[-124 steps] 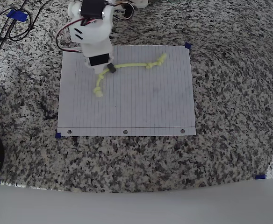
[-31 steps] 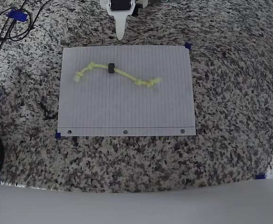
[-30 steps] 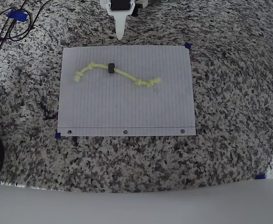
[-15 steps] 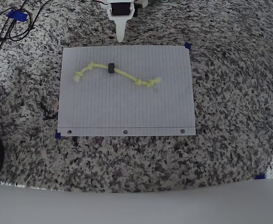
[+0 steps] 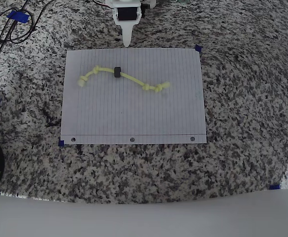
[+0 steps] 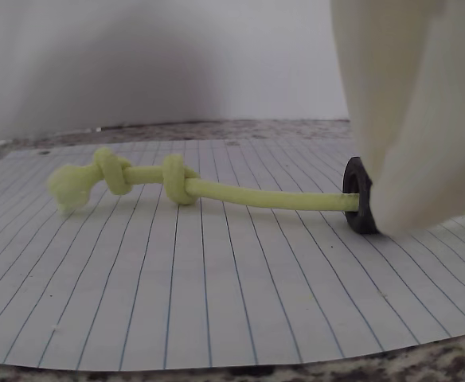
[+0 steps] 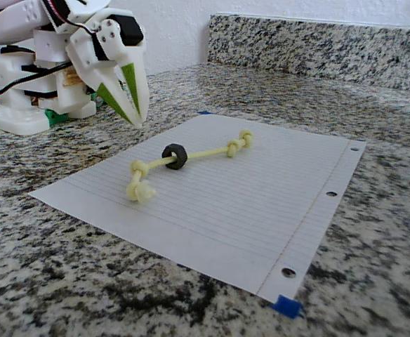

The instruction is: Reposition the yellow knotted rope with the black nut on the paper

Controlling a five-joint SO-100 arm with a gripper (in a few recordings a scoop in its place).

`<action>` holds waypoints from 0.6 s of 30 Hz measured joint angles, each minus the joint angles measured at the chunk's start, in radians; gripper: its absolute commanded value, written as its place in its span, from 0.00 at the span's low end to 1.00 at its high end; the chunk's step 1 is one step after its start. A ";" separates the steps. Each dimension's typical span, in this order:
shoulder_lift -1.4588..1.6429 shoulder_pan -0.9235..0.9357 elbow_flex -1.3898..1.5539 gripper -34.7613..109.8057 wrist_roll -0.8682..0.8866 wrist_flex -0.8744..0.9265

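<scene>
The yellow knotted rope lies in a shallow wave across the upper half of the paper in the overhead view, one frayed, knotted end toward the sheet's left edge and the other well right of the middle, the whole cord well inside the margins. The black nut sits threaded on it, closer to the left knot and standing on its rim. My gripper hangs above the granite counter just beyond the paper's top edge, holding nothing, its white fingers brought together to a point at the tips. In the wrist view one finger looms in front of the nut, hiding the cord beyond it. To my eye the rope is set down and I stand clear of it, so the placing looks done or nearly so. The risks lie in any further touch. If I reach again for the nut, my tips could catch the cord and drag it toward the edge, since a rope this light should follow the least pull. The nut, upright as it is, could roll and tug the rope askew. The sheet itself seems held by small blue tape tabs at its corners; a low sweep of my fingers might lift or crease it anyway.
</scene>
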 measured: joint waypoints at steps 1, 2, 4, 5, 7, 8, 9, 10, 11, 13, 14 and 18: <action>0.000 0.000 0.000 0.24 0.000 -0.002; 0.000 0.002 0.000 0.24 0.000 -0.002; 0.000 0.014 0.005 0.24 0.000 -0.006; 0.000 0.020 0.023 0.24 0.000 -0.014; 0.000 0.023 0.037 0.24 -0.002 -0.021; 0.000 0.023 0.038 0.24 0.000 -0.021; 0.000 0.023 0.038 0.24 0.000 -0.025; 0.000 0.023 0.038 0.24 0.000 -0.026; 0.000 0.023 0.038 0.24 0.000 -0.026; 0.000 0.037 0.038 0.24 0.000 -0.026; 0.000 0.041 0.038 0.24 0.000 -0.026; 0.000 0.040 0.038 0.24 0.000 -0.026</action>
